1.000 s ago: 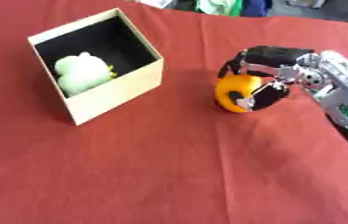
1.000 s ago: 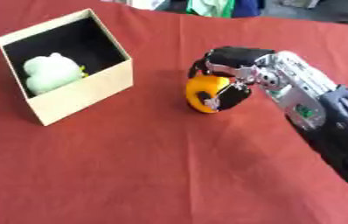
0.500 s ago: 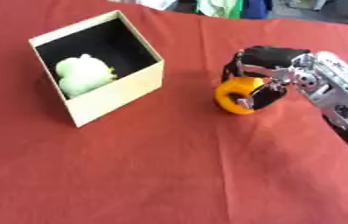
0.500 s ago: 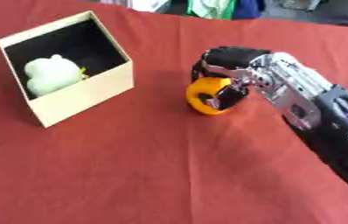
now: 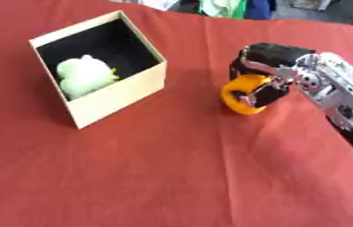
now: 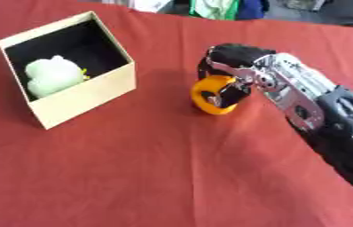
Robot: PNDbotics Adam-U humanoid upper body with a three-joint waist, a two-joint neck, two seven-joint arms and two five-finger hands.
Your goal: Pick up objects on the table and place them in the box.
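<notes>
- Right hand [image 5: 269, 71] comes in from the right side w/ fingers curled down over an orange round object [image 5: 241, 95]; thumb-side parts sit against its near face, so the hand is closed round it; can't tell if the object is off the cloth yet or just touching it
- Left hand shows in neither view
- Orange object sits mid-right on the red tablecloth [image 5: 172, 168], well apart from the box [image 5: 117, 95]; it looks like a short ring or roll w/ a dark middle, exact kind unclear
- Box is a cream cardboard cube w/ black lining, open top, standing far-left and turned cornerwise to the view; a pale green soft-looking thing [image 5: 83, 76] already lies inside, toward the left wall
- Step in hand, as I judge it: secure the grasp, then lift and carry left to the box; to do it well: keep the fingers wrapped evenly so the round shape doesn't roll out; lift straight up before going sideways; clear the box's near-right wall w/ margin; come over the opening's right part, where the black floor is bare, and let go low so it doesn't bounce
- In the way: nothing lies on the cloth btwn hand and box; only the box rim itself is an obstacle; box looks light, so a knock from the wrist could shove or tip it
- Around: clutter of green, white and dark cloth-like items at the far table edge [image 5: 234, 8], not touching the task's things
</notes>
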